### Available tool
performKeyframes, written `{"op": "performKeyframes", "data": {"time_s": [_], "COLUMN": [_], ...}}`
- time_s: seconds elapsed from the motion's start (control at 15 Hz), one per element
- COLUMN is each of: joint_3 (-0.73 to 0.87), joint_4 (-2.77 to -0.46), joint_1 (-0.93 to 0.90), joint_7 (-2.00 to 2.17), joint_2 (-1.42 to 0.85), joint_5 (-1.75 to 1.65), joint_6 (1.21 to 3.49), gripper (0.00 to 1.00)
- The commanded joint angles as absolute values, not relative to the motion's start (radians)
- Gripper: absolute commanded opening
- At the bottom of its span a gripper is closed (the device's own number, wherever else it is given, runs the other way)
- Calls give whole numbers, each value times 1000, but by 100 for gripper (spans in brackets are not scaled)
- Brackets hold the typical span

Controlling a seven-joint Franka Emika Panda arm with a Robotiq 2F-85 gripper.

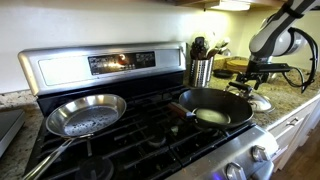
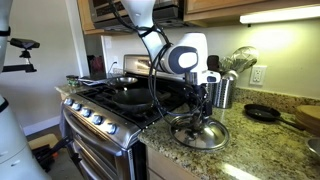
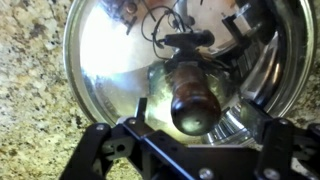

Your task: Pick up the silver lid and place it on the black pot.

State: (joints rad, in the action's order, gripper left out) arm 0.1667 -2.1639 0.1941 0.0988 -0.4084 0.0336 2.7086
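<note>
The silver lid (image 3: 110, 70) lies flat on the granite counter beside the stove, its dark knob (image 3: 195, 105) pointing up. It also shows in both exterior views (image 2: 200, 135) (image 1: 260, 102). My gripper (image 3: 190, 150) hangs straight over the lid, close above the knob, with its fingers spread wide on either side and touching nothing. It shows in both exterior views (image 2: 200, 108) (image 1: 256, 82). The black pot (image 1: 213, 107) sits on the stove burner nearest the lid, empty, and also shows in an exterior view (image 2: 130, 96).
A shiny silver frying pan (image 1: 85, 114) sits on the stove's far back burner. A metal utensil holder (image 1: 202, 68) stands at the back between stove and counter. A small black pan (image 2: 262, 113) lies on the counter beyond the lid.
</note>
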Motion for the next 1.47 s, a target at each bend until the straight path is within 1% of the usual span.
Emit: {"op": "performKeyframes", "data": {"time_s": [0.0,0.07,0.13,0.2,0.27,0.53,0.6,1.0,1.4], "joint_3": [173,172,171,172,173,173,173,224,239], "joint_4": [-2149,-2148,-2146,-2145,-2144,-2144,-2145,-2168,-2185], "joint_1": [191,192,193,194,194,193,192,151,160], "joint_7": [107,106,106,106,107,103,103,143,125], "joint_2": [-419,-422,-425,-428,-430,-425,-423,-370,-243], "joint_5": [48,50,52,52,52,52,51,-7,-25], "joint_6": [2689,2690,2691,2691,2692,2706,2706,2665,2622], "gripper": [81,74,65,63,49,23,20,20,20]}}
